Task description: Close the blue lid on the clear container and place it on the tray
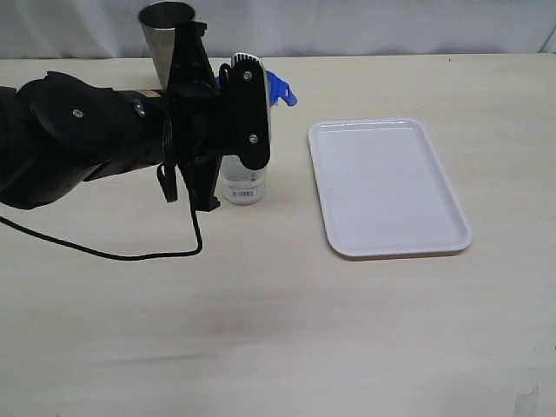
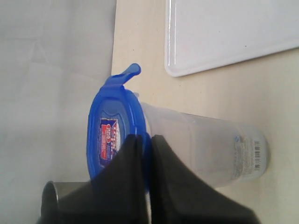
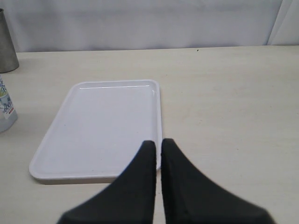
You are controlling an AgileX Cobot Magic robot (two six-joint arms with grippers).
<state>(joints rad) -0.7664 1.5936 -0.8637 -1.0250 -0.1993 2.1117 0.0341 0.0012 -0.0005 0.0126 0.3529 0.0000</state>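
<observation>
Left hand [image 2: 145, 137]: fingers together with only a thin slit between them, tips against the rim of the blue lid, on its side away from the tray; part of the lid can be seen between them.
Left arm [image 1: 78, 130]: reaches in from the left edge and covers most of the container's upper half in the exterior view; a black cable [image 1: 130, 254] loops down from it onto the counter [image 1: 278, 330].
Blue lid [image 2: 110, 121]: sits on the mouth of the clear container, sticker side up; one flap [image 2: 128, 73] sticks out toward the tray.
Clear container [image 1: 241, 182]: upright on the counter, left of the tray and apart from it; white barcode label [image 1: 246, 194] near its base.
Tray [image 1: 391, 187]: flat on the counter, right of centre, long side running near to far.
Steel cup [image 1: 165, 35]: upright at the far edge, just behind the container.
Right hand [image 3: 158, 143]: fingers closed together, holding nothing, on the near side of the tray; out of the exterior view.
</observation>
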